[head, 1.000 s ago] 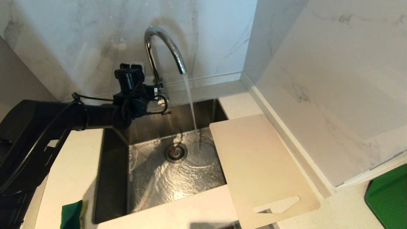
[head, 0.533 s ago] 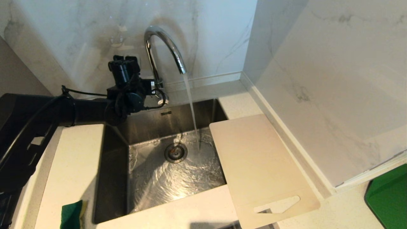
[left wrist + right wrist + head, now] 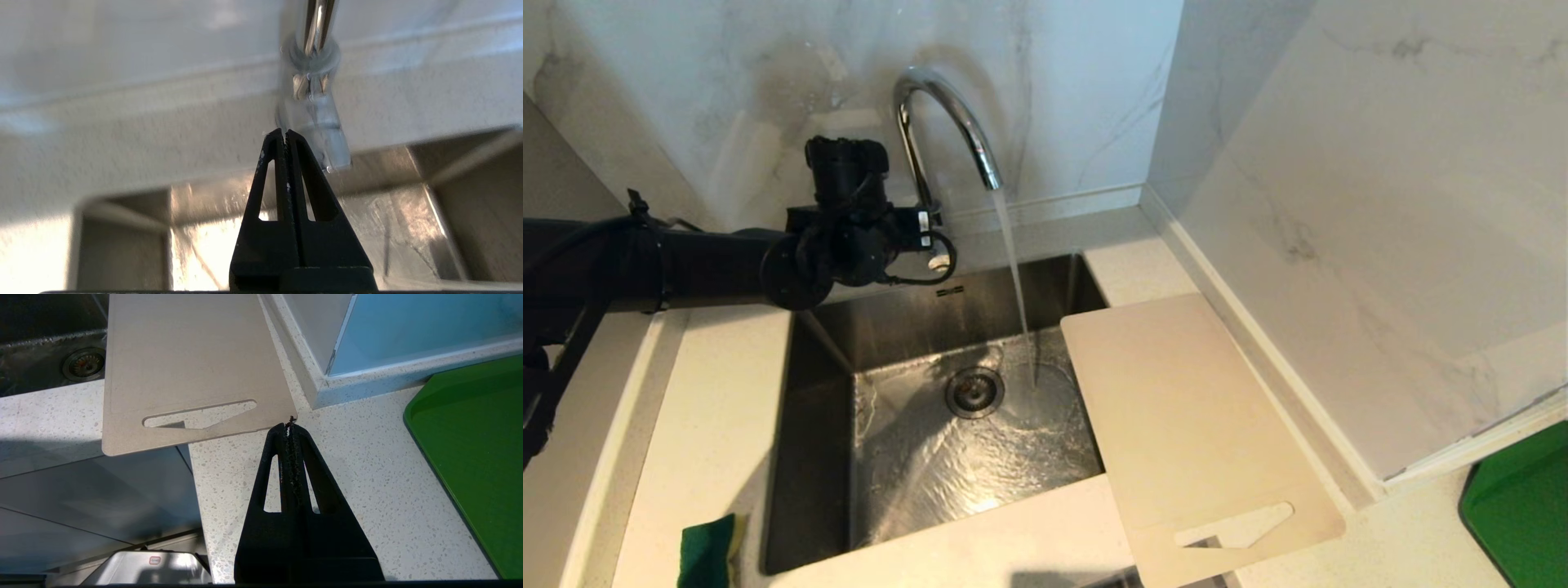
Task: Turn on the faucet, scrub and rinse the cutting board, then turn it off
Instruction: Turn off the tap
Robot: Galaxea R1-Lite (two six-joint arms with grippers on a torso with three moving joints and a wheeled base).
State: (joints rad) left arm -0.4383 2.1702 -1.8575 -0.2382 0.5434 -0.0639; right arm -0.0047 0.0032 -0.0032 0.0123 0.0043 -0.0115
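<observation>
Running water leaves the faucet point(image 3: 947, 122); left gripper point(image 3: 284, 132) beside it (fingers pressed together).

Our left arm reaches in level from the left, its pincer point(image 3: 284, 132) closed and empty; right pincer point(image 3: 290, 426) likewise closed, empty.

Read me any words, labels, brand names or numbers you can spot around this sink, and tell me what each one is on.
Nothing can be read.
Small white sticker on the left arm's wrist: too small to read.
Small dark mark on the sink's back wall: too small to read.
Small red-edged label on the white thing below the counter: too blurred to read.
</observation>
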